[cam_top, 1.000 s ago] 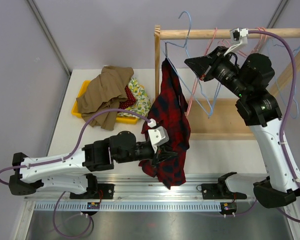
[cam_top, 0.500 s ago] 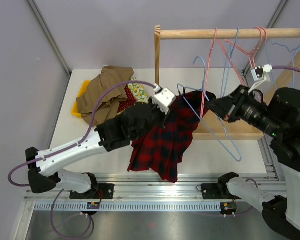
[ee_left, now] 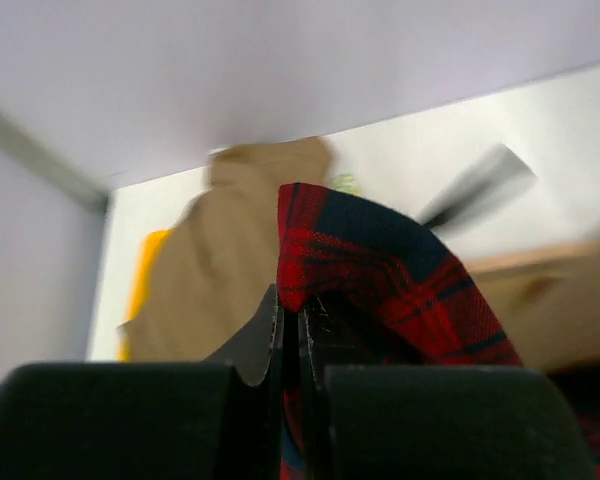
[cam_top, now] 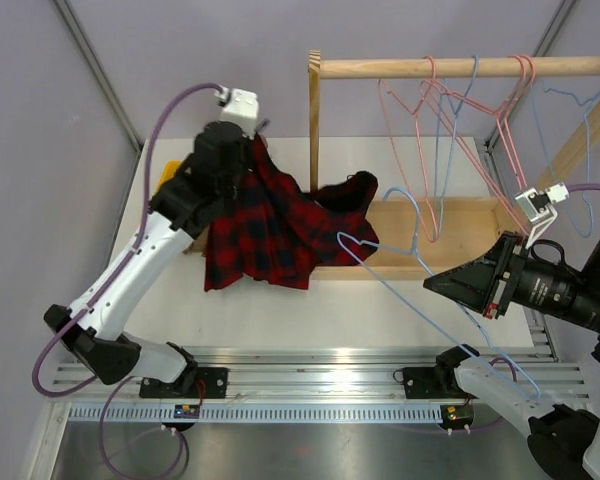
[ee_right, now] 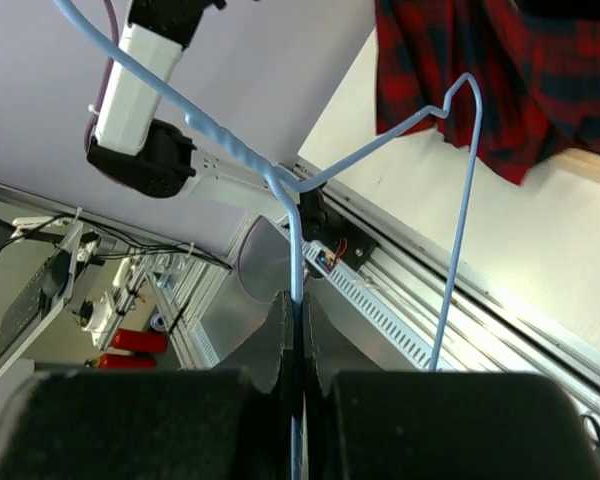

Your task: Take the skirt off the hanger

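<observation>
My left gripper (cam_top: pixel 244 152) is raised at the back left and shut on the edge of the red and navy tartan skirt (cam_top: pixel 265 225). The skirt hangs from it and trails right onto the wooden rack base. In the left wrist view the cloth (ee_left: pixel 400 270) sits pinched between the jaws of the gripper (ee_left: pixel 291 312). My right gripper (cam_top: pixel 438 285) is shut on the wire of the pale-blue hanger (cam_top: pixel 395 262). The hanger sits off the rail, with its bent end beside the skirt's right edge. The right wrist view shows the hanger (ee_right: pixel 460 200) bare, the left arm and the skirt (ee_right: pixel 500 70) beyond.
The wooden rack (cam_top: pixel 420 67) stands at the back right with several pink and pale-blue hangers (cam_top: pixel 450 110) on its rail. A yellow tray (cam_top: pixel 166 172) with a tan garment (ee_left: pixel 220 260) sits behind my left arm. The metal rail (cam_top: pixel 330 375) runs along the near edge.
My left gripper swung up and to the back left, dragging the skirt away from the hanger. My right gripper moved down toward the near right with the hanger.
</observation>
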Available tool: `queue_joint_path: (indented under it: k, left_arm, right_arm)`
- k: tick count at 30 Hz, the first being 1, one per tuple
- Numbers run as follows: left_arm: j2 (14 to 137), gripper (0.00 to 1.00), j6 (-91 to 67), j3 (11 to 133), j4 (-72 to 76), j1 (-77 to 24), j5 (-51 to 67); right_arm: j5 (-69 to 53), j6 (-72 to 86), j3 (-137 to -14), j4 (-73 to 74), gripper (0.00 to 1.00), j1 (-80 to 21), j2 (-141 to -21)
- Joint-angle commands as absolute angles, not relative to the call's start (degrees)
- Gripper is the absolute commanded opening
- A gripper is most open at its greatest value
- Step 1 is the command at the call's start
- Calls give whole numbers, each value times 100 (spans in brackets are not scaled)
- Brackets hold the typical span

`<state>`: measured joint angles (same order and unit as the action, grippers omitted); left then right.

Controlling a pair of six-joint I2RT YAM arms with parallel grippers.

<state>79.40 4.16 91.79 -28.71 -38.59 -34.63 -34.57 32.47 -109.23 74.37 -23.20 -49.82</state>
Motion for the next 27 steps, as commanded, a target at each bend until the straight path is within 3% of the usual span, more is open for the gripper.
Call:
queue_joint_path:
  k: [1,7,10,14,25,26,27]
  left_arm:
    - [7479,0,615,10176,-2732,-2905,-3580]
    - [8401,0,466,12284,-3418,-1881,-2655]
    - [8963,0,492,13704,-3743,-1697,-2296]
    - [9903,0,264,14693,-3709,-1275,-1592]
    - [10775,2,-641,12553,-2998,-835,-70]
    - [10810,10,-850,12385,-3006,-835,-123]
    - [10958,55,-966,12140,-3162,-809,-149]
  right_arm:
    - [-3325,2936,-11346,7962,0,-2312,-5176]
    - [-2040,2953,-11409,7655,0,-2312,-5273]
    - [-1768,2988,-11128,7034,0,-2312,-5326]
    - [-1556,3006,-10741,6303,0,-2312,-5422]
    - [-1143,3006,-10889,4633,0,-2312,-6423]
    - [-1056,2971,-11011,4554,0,-2312,-6494]
    - [-907,2953,-11056,4457,0,-2312,-6565]
